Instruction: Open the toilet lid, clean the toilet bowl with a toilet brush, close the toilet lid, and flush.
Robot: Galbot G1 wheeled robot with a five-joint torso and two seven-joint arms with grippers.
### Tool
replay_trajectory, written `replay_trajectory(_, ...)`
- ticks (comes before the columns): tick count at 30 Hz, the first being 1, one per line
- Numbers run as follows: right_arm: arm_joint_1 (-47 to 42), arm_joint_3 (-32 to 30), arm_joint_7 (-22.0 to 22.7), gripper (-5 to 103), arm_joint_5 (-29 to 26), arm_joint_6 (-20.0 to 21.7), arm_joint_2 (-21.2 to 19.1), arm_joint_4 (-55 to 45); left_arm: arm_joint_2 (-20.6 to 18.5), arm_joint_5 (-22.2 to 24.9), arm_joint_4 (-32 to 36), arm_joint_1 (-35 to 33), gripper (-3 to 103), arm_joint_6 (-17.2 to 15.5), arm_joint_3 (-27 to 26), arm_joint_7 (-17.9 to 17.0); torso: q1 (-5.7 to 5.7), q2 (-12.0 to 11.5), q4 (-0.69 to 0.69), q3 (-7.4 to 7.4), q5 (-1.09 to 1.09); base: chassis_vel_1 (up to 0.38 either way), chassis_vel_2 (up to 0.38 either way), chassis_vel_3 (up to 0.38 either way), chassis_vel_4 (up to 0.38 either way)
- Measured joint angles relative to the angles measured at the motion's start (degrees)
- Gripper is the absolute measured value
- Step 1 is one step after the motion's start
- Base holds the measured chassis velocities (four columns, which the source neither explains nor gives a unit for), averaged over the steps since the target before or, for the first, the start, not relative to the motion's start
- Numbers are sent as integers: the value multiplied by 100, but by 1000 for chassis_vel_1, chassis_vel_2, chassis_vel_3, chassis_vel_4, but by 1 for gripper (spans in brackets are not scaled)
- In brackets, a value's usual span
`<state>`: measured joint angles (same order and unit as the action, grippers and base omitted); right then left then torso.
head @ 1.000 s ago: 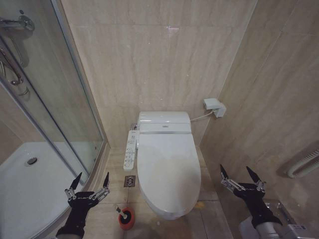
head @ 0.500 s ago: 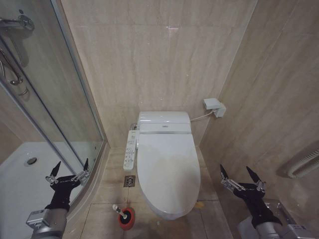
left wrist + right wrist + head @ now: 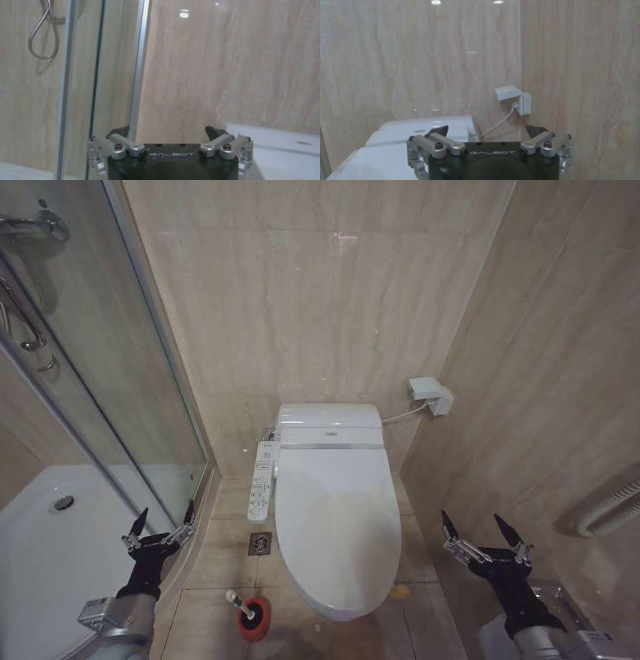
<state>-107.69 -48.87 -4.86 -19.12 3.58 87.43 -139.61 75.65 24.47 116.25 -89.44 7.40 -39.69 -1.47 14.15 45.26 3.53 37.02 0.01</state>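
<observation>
The white toilet lid [image 3: 332, 515] lies shut over the toilet bowl [image 3: 338, 610], whose front rim just shows beneath it. The bidet-seat unit [image 3: 330, 425] sits at the back against the wall. On the floor left of the bowl, the toilet brush [image 3: 240, 601] stands in its round red holder [image 3: 253, 620]. My left gripper [image 3: 165, 513] is open and empty, raised beside the shower door edge, up and left of the brush. My right gripper [image 3: 472, 522] is open and empty, right of the bowl near the side wall. Their open fingers also show in the left wrist view [image 3: 167, 132] and the right wrist view [image 3: 487, 130].
A long white remote panel [image 3: 262, 480] hangs along the bowl's left side, above a floor drain [image 3: 261, 543]. The glass shower door [image 3: 130, 410] and white shower tray [image 3: 50, 550] fill the left. A wall socket box [image 3: 430, 395] with a cable sits right of the bidet unit. Tiled walls close in on the right.
My left gripper swung left and down from beside the brush holder, then came back a little to the right. The right arm has not moved.
</observation>
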Motion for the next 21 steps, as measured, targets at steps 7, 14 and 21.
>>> replay_trajectory(7,0,0,0,100,0,0,0,0,-227,191,-106,229,100,-45,-74,16,0,0,2,0,-1,0,0,0,0)
replay_trajectory(14,0,0,0,100,0,0,0,0,-679,490,-497,686,100,-90,-147,51,0,0,2,0,-2,0,0,0,0)
replay_trajectory(21,0,1,0,100,0,0,0,0,-855,604,-1044,1024,100,-4,158,190,0,0,2,0,-1,0,0,0,0)
